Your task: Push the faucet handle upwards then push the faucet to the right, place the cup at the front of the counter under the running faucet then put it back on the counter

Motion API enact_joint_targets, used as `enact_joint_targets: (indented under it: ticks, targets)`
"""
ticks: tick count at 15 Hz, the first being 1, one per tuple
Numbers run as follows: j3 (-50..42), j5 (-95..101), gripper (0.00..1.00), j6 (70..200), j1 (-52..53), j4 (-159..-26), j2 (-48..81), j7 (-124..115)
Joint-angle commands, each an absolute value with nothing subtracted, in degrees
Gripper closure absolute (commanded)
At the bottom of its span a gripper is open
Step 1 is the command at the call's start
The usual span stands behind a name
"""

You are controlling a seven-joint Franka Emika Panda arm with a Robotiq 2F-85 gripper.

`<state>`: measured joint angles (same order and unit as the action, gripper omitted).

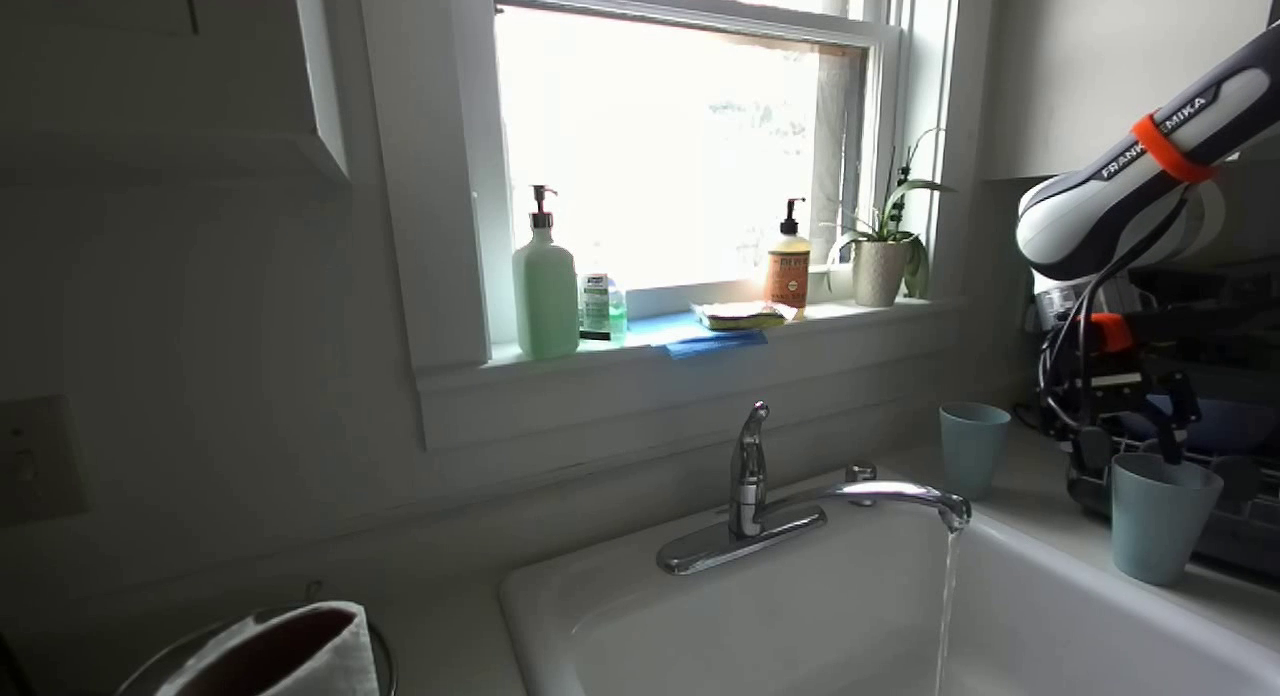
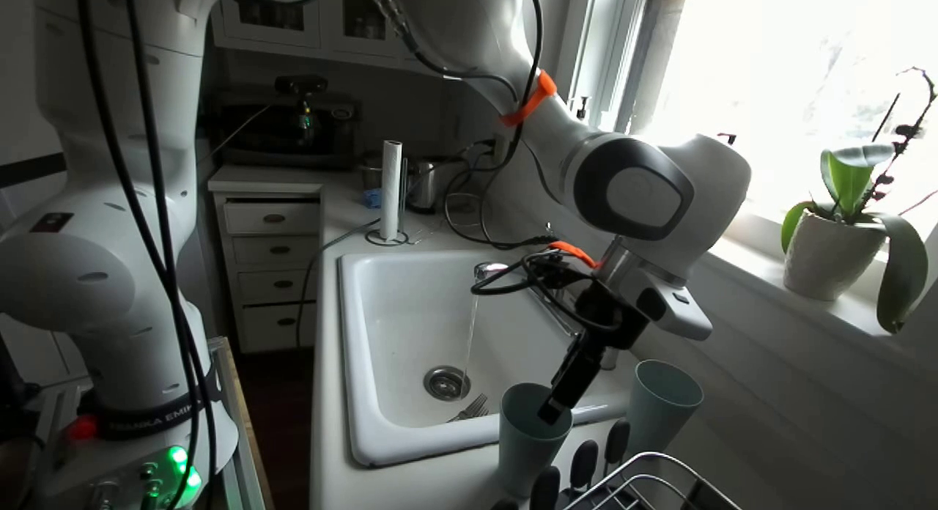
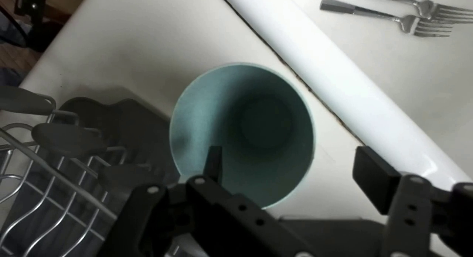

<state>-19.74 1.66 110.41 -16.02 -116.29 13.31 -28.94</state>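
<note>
The cup (image 1: pixel 1160 526), a pale blue-green tumbler, stands upright on the counter (image 2: pixel 440 488) beside the sink. It also shows in an exterior view (image 2: pixel 529 451) and in the wrist view (image 3: pixel 258 127). My gripper (image 3: pixel 292 164) is open above the cup. One finger overlaps the cup's mouth, the other is outside the rim on the sink side. In an exterior view a fingertip (image 2: pixel 555 409) is at the cup's mouth; its exact depth is unclear. The faucet (image 1: pixel 900 491) is running, its spout over the sink. The faucet handle (image 1: pixel 748 461) stands upright.
A second teal cup (image 1: pixel 972 451) stands farther back, near the wall. A wire dish rack (image 2: pixel 652 459) with dark prongs is close beside the cup. The white sink (image 2: pixel 355 363) holds forks (image 3: pixel 406 24). Bottles and a potted plant (image 1: pixel 880 271) line the window sill.
</note>
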Motion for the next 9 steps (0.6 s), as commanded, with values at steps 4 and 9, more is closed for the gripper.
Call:
enact_joint_targets:
  ticks: [4,9]
  targets:
    - [-19.9,1.7,0.61,111.8,-16.0,-115.7,14.3,-30.6]
    - [-19.9,0.5,0.95,111.2,-16.0,-115.4,14.5,-31.7]
